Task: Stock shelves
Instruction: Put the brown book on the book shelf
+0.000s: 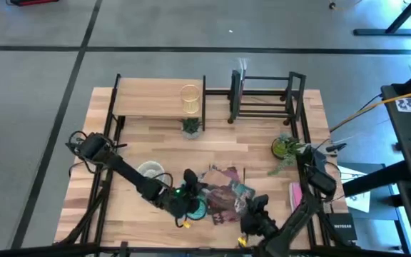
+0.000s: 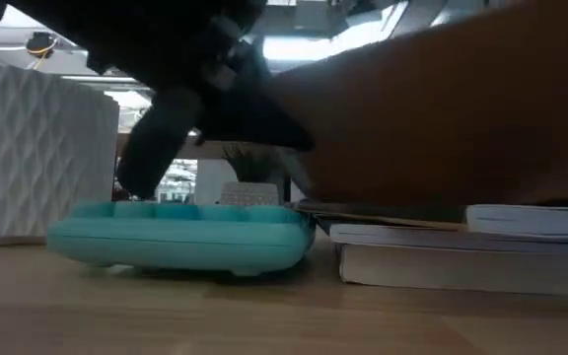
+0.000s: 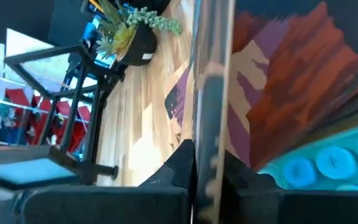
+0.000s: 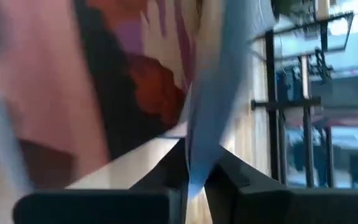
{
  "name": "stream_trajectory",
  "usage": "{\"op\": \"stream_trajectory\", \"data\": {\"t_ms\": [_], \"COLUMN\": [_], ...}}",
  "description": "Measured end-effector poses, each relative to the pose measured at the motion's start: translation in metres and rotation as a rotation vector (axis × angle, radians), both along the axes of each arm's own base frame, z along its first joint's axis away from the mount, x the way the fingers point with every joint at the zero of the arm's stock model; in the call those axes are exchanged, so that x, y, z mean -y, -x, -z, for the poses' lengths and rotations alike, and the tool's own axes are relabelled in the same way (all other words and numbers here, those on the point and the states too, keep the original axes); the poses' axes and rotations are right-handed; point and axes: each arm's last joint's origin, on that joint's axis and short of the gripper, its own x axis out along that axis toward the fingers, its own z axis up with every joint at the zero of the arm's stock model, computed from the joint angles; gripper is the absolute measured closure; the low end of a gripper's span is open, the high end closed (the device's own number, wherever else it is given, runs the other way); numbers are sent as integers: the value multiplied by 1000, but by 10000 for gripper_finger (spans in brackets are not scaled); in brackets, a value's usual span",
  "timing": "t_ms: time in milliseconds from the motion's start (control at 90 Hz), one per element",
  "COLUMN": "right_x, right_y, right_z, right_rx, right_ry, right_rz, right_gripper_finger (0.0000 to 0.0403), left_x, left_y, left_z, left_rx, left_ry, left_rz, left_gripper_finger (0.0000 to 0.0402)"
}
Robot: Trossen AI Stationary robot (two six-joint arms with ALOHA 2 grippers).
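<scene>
**Both arms working at the book pile on the desk's near edge**

While the two shelves are standing at the back of the desk (image 1: 148, 146), both arms are reaching into the pile of books (image 1: 223, 194) at the near side. The wooden shelf (image 1: 155, 98) is showing as a smooth light board on thin black legs, well behind the pile and to the left; a woven cylindrical basket (image 1: 190, 98) is sitting on its right end, and a small potted plant (image 1: 190, 127) is standing on the desk just before it. The black bar rack (image 1: 262, 96), an open frame of thin metal rods, is standing beside the board, behind the pile and to the right.

The left gripper (image 1: 186, 200) is lying at the pile's left edge, above a teal keypad (image 2: 180, 237) with rounded corners and raised round keys. In the left wrist view its fingers (image 3: 166, 171) are pressing narrowly on a thin cover edge. The right gripper (image 1: 257, 210) is sitting at the pile's right front corner; its fingers (image 4: 229, 168) are closing tightly on a thin pale sheet edge. The book covers are looking glossy, printed in red, purple and dark patches.

A leafy potted plant (image 1: 285, 148) is standing behind the pile to the right, and a pale round dish (image 1: 150, 170) is lying left of it. Bare wood is staying open between the pile and both shelves.
</scene>
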Motion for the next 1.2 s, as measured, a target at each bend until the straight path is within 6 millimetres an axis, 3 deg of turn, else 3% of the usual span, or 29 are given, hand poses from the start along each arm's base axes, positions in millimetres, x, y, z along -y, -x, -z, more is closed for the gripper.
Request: {"op": "stream_trajectory", "data": {"t_ms": [222, 433, 544, 644, 789, 933, 1200], "right_x": [1, -18, -31, -41, -41, -25, 10], "right_y": [-5, 1, 4, 1, -12, -32, -82], "right_z": [-6, -48, -73, -103, -133, -131, -90], "right_rx": [-33, -19, 5, 129, 400, 412, 172], "right_ry": [-40, -242, -358, -414, -294, -180, -251], "right_rz": [28, 50, 38, -17, -151, -172, -157], "right_gripper_finger": [276, 183, 169, 167, 166, 166, 166], "left_x": [-12, -25, -33, -38, -38, -28, -17], "left_y": [-5, -8, -9, -9, -8, -8, -16], "left_z": [1, 4, 6, 8, 9, 5, -9], "left_rx": [19, 27, 32, 22, 14, 8, 31], "left_ry": [60, 114, 127, 139, 142, 133, 190], "left_rz": [-63, -149, -209, -233, -228, -192, -136], "left_gripper_finger": [399, 400, 400, 400, 400, 400, 400]}}
